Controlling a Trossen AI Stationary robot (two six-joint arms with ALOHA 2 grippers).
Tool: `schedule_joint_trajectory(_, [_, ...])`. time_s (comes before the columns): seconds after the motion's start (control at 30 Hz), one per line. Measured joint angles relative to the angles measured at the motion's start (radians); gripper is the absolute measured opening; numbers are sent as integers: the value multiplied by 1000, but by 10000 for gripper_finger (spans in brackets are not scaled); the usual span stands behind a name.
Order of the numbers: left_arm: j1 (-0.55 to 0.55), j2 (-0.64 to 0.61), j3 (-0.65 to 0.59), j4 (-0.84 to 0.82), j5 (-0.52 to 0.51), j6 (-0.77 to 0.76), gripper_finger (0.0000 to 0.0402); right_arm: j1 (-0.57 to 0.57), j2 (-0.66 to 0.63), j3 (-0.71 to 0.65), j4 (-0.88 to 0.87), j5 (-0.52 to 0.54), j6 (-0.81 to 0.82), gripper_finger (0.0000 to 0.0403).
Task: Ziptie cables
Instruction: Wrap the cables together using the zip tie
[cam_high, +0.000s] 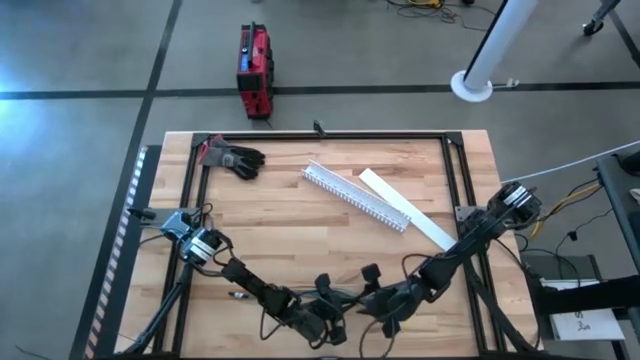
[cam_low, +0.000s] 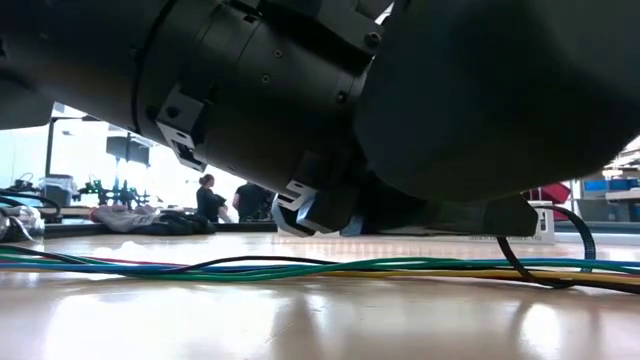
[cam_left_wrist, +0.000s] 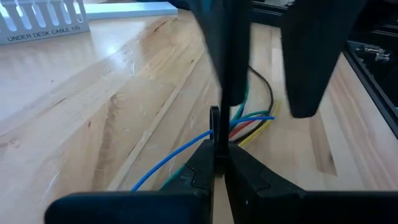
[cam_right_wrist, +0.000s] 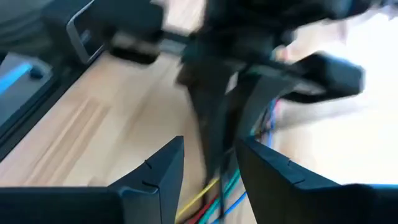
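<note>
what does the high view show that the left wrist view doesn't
Only the high view shows the black glove near the table's far left corner, the red case on the floor, and both arms meeting at the near edge. Only the left wrist view shows the left gripper shut on a thin black strip, and the cables as separate blue, green, red and yellow wires. Both show the white slotted channel and the wooden table.

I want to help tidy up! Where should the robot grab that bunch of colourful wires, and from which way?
Probably at the narrow stretch of the loose bundle of thin green, blue, red and yellow wires, where they run close together side by side, not where they fan apart. Come straight down from above, jaws across the bundle: it lies flat on the pale wooden table, so nothing fits underneath.
</note>
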Motion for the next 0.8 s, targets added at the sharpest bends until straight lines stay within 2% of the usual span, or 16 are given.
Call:
schedule_joint_trajectory(0.33, [0,0,0,0,4,-3,6,-41,0,-1,-47,4,98,105])
schedule_joint_trajectory(0.5, [0,0,0,0,4,-3,6,-42,0,-1,-35,-48,105,84])
schedule_joint_trajectory(0.8, [0,0,0,0,5,-3,6,-44,49,-1,14,-50,132,36])
